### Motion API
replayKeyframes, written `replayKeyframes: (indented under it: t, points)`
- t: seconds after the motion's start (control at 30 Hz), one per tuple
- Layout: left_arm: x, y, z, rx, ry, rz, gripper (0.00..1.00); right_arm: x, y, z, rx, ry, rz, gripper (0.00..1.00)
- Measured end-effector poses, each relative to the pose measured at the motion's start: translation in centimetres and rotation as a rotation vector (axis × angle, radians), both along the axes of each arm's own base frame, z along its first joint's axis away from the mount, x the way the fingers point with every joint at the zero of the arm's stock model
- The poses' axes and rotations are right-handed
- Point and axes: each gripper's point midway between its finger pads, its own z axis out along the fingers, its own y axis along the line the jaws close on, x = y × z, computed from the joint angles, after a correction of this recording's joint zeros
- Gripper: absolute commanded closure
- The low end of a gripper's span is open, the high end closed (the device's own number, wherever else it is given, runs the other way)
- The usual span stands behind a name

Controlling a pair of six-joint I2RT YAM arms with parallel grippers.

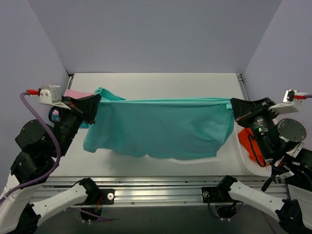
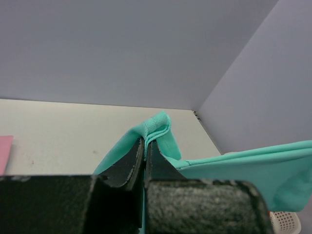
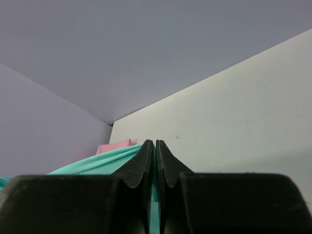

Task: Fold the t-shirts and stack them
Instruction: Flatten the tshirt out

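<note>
Both left fingers [image 2: 127, 168] and right fingers [image 3: 140, 163] pinch the mint-teal t-shirt [image 1: 161, 129] taut.

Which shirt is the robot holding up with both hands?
The mint-teal t-shirt, stretched between the left gripper and the right gripper. The pink t-shirt just lies on the table, with nothing gripping it.

t-shirt [image 1: 161, 129]: between left fingers [image 1: 91, 110] and right fingers [image 1: 239, 110], above surface [image 1: 156, 80] | second t-shirt [image 1: 73, 92]: far left | basket [image 1: 249, 165]: right edge
</note>
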Motion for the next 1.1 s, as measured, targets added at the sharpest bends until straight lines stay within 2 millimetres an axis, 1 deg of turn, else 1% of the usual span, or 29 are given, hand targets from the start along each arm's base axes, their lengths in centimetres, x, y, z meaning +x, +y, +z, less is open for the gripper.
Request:
replayKeyframes:
  t: [0.07,0.1,0.17,0.23,0.3,0.37,0.4,0.43,0.47,0.53,0.57,0.63,0.67,0.7,0.77,0.8,0.83,0.87,0.93,0.97,1.03,1.07,1.1]
  points:
    - [-0.5,0.2,0.7,-0.006,-0.007,-0.013,0.98,0.1,-0.1,1.2,-0.01,-0.016,-0.001,1.0]
    - [-0.5,0.2,1.0,-0.003,-0.011,-0.011,0.98,0.4,-0.3,1.4,-0.024,-0.016,-0.014,1.0]
    - [0.2,0.0,1.2,0.016,-0.01,0.008,0.98,1.4,-0.6,1.7,-0.058,-0.009,-0.052,1.0]
    - [1.6,0.1,1.1,0.05,-0.004,0.068,0.98,2.8,-1.1,1.6,-0.105,0.01,-0.118,1.0]
    - [3.5,-0.3,0.6,0.091,0.007,0.126,0.98,4.6,-1.1,0.8,-0.163,0.047,-0.181,1.0]
    - [6.0,-1.6,-0.4,0.139,0.026,0.16,0.98,6.9,-0.5,-0.6,-0.223,0.092,-0.235,1.0]
    - [8.0,-2.6,-1.5,0.171,0.049,0.162,0.98,8.3,-0.1,-1.7,-0.259,0.123,-0.259,1.0]
    - [10.1,-2.9,-2.7,0.196,0.074,0.18,0.98,10.1,0.3,-3.1,-0.295,0.158,-0.282,1.0]
    - [12.4,-3.1,-4.0,0.216,0.101,0.187,0.98,12.0,0.2,-4.6,-0.326,0.196,-0.316,1.0]
    - [17.3,-3.0,-7.4,0.251,0.162,0.203,0.98,15.8,0.0,-8.5,-0.374,0.272,-0.362,1.0]
    - [19.9,-3.1,-10.1,0.277,0.208,0.21,0.98,17.7,0.2,-11.3,-0.404,0.324,-0.368,1.0]
    - [24.3,-3.3,-15.6,0.325,0.302,0.204,0.98,20.3,0.4,-17.3,-0.472,0.439,-0.367,1.0]
    - [26.2,-3.5,-18.9,0.352,0.358,0.191,0.98,21.2,0.4,-20.3,-0.503,0.498,-0.361,1.0]
    - [28.0,-3.6,-22.1,0.374,0.412,0.18,0.98,21.8,0.6,-22.9,-0.528,0.548,-0.353,1.0]
    - [31.2,-4.0,-28.5,0.409,0.517,0.148,0.98,22.7,1.2,-26.8,-0.556,0.622,-0.33,1.0]
    - [32.6,-4.2,-31.3,0.42,0.561,0.129,0.98,23.0,1.4,-27.9,-0.561,0.641,-0.323,1.0]
    - [34.0,-4.4,-33.9,0.427,0.602,0.11,0.98,23.2,1.7,-28.8,-0.564,0.655,-0.316,0.91]
    - [35.6,-4.8,-36.8,0.432,0.642,0.087,0.98,23.4,1.9,-29.3,-0.56,0.664,-0.31,0.63]
    - [37.7,-5.3,-40.3,0.434,0.7,0.055,0.98,23.5,2.3,-29.4,-0.545,0.657,-0.302,0.4]
    - [38.5,-5.6,-41.6,0.432,0.718,0.041,0.98,23.6,2.6,-29.2,-0.537,0.65,-0.298,0.33]
    - [39.5,-6.1,-43.0,0.426,0.744,0.025,0.98,23.8,3.4,-28.7,-0.522,0.623,-0.287,0.32]
    - [39.6,-6.2,-43.3,0.424,0.753,0.022,0.98,23.7,3.9,-28.5,-0.517,0.614,-0.277,0.31]
    - [39.7,-6.3,-43.2,0.42,0.757,0.023,0.98,23.5,4.9,-28.3,-0.513,0.601,-0.258,0.31]
